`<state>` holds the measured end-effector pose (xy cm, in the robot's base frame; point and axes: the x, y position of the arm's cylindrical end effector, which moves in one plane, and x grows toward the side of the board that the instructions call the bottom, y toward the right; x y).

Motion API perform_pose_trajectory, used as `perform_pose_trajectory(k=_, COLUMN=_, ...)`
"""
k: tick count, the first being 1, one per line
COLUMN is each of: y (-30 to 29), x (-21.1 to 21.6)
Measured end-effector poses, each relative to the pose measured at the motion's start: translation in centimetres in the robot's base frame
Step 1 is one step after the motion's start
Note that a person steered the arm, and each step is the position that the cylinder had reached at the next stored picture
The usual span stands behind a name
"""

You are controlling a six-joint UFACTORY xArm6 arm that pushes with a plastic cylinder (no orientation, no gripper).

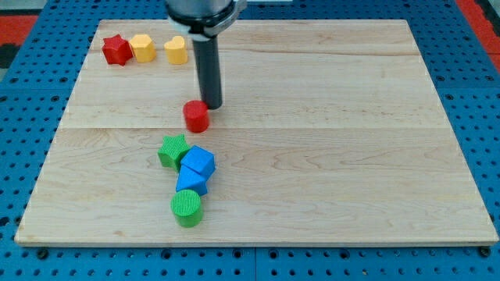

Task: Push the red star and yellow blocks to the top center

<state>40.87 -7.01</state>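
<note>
Three task blocks sit in a row at the table's (328, 101) top left: red star (116, 50), yellow block (142, 48), second yellow block (176, 50), slightly apart from each other. No fingers on this rig, so nothing to open or close; only my tip (212, 104), just beside a red cylinder (196, 116), well below the row. Likely light, rigid, prone to sliding and twisting on smooth wood. No hold possible: best pushed square on the star's left face, herding all three rightward.
</note>
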Motion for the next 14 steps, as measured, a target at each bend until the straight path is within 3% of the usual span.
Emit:
perform_pose_trajectory(k=1, y=-1.0, x=2.6)
perform_pose_trajectory(k=2, y=-1.4, x=0.7)
perform_pose_trajectory(k=4, y=-17.4, x=-8.1)
perform_pose_trajectory(k=5, y=-21.7, x=-10.4)
perform_pose_trajectory(k=6, y=-18.3, x=-10.8)
perform_pose_trajectory(k=8, y=-20.6, x=-15.1)
perform_pose_trajectory(k=9, y=-14.8, x=-13.3)
perform_pose_trajectory(k=10, y=-13.7, x=-10.8)
perform_pose_trajectory(k=11, y=-13.1, x=-10.8)
perform_pose_trajectory(k=13, y=-12.2, x=-14.9)
perform_pose_trajectory(k=14, y=-9.4, x=-12.2)
